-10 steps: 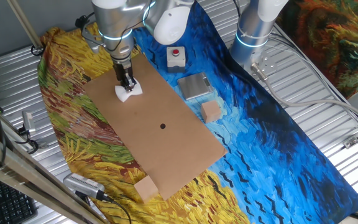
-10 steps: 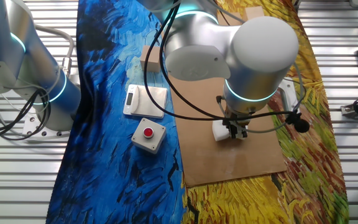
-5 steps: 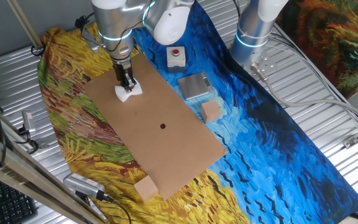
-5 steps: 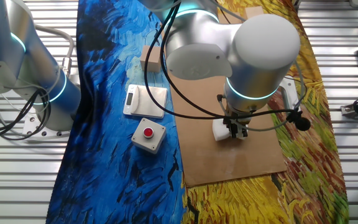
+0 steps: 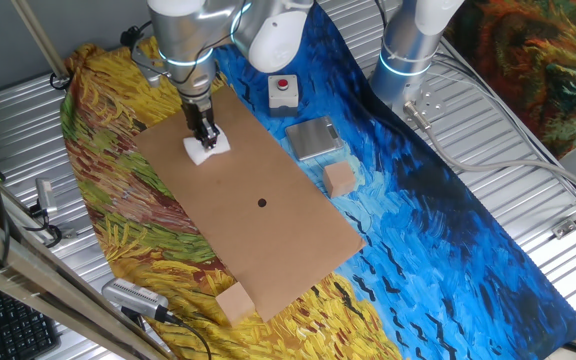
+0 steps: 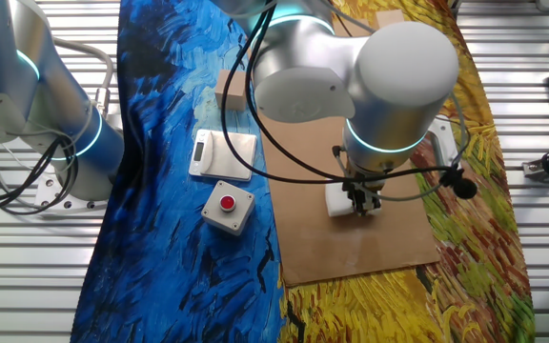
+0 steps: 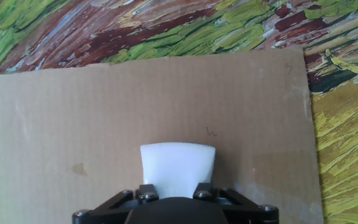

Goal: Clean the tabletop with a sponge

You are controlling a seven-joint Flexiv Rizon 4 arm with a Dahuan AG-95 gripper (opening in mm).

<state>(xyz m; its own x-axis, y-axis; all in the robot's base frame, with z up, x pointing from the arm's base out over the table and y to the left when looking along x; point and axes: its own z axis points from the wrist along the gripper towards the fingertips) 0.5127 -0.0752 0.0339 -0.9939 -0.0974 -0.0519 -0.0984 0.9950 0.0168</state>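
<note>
Hand view showed the gripper (image 7: 176, 194) clamped on the sponge (image 7: 178, 168), whose white block bulged out ahead of the fingers and lay against the tabletop (image 7: 104, 124). From one fixed view the sponge (image 5: 206, 148) sat at about eleven o'clock of the black dot (image 5: 261, 203), near the far end of the tabletop (image 5: 278, 240), with the gripper (image 5: 206, 138) standing upright over it. The other fixed view put the sponge (image 6: 343, 199) near the board's near end, the gripper (image 6: 361, 202) on top of it. Judging by this, the step in hand was a slight easing of the grip on the sponge, with the hand still. To wipe well the gripper should keep a light, even downward press so the soft block stays flat rather than rolling under, travel in straight overlapping lanes toward the dot, and stop short of the edges so the board is not dragged over the cloth (image 5: 118, 110). Too hard a squeeze would likely lift the sponge's corners. No open containers were visible; the only box was the white one with a red button (image 5: 284, 90), at one o'clock of the dot, off the board.
</note>
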